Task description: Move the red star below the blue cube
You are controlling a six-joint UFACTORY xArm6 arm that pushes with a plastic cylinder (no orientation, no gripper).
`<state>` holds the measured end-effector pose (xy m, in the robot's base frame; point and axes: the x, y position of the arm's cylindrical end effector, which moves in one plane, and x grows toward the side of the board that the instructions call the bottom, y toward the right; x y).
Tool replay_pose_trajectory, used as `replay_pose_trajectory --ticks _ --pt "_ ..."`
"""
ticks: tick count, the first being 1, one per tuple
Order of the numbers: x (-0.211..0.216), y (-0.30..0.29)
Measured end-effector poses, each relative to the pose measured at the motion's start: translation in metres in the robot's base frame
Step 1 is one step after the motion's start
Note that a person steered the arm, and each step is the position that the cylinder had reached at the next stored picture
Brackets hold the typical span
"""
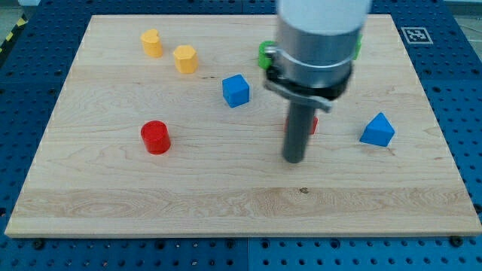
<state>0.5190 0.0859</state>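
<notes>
Rod and no jaws: my tip (293, 159) sits just below the red star (312, 125), which my rod mostly hides; blue cube (236, 90) lies up-left of my tip.

Rod hides most of red star (313, 125).

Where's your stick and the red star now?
My tip beside red star, star mostly hidden behind rod. Blue cube up-left. Nothing between them.
</notes>
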Motion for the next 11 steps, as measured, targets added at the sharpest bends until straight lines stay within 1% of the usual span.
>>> replay_pose_trajectory --ticks 1,2,3,4,5,6,8,9,10,11 --pt "-0.006 0.026" --pt "-0.023 0.048" --pt "-0.03 0.058" --pt "-0.057 0.037" --pt "-0.059 0.016" --pt "-0.059 -0.002" --pt "-0.059 -0.062" --pt "-0.053 -0.074" --pt "-0.032 -0.028" --pt "-0.005 -0.008"
